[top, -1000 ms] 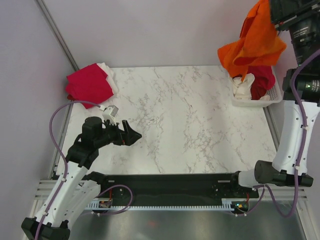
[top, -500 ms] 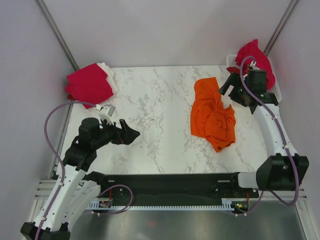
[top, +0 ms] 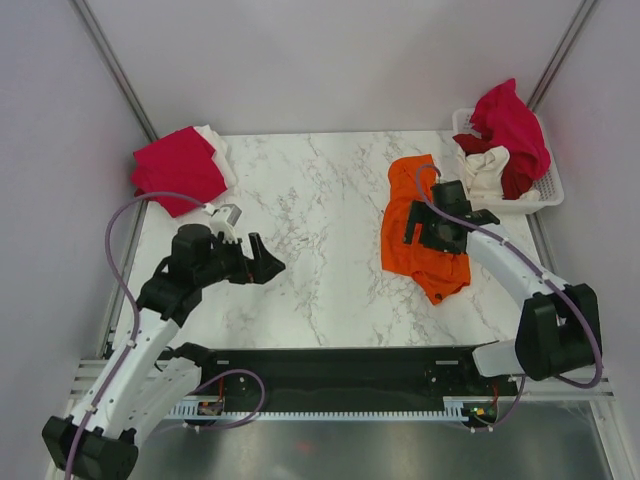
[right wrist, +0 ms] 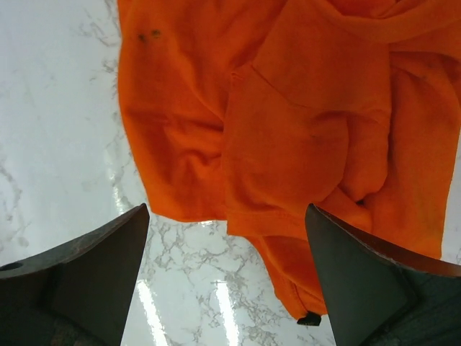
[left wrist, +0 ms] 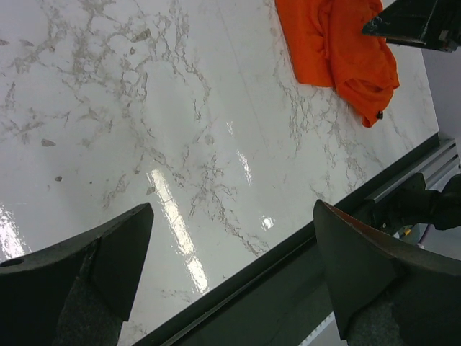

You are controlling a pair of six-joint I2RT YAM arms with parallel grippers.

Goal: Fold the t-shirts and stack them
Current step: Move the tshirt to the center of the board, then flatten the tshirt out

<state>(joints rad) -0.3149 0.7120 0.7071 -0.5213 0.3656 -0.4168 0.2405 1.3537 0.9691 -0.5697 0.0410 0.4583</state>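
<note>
A bright orange t-shirt (top: 430, 262) lies crumpled on the marble table, right of centre. It also shows in the right wrist view (right wrist: 288, 122) and the left wrist view (left wrist: 335, 47). My right gripper (top: 420, 226) hovers open just above the shirt's middle, holding nothing (right wrist: 227, 209). My left gripper (top: 264, 264) is open and empty above bare marble at the left (left wrist: 232, 209). A folded crimson-pink shirt (top: 178, 168) lies on a white one (top: 216, 146) at the back left corner.
A white slotted basket (top: 549, 192) at the back right holds a crimson-pink shirt (top: 510, 120), a cream one (top: 485, 170) and a dark red one (top: 522, 178). The table's black front edge (left wrist: 288, 274) runs under the left gripper. Walls close in on both sides.
The orange shirt went from hanging high over the basket in my right gripper to lying on the table, released. The right gripper then moved from the basket to above the shirt. The left arm barely shifted.
</note>
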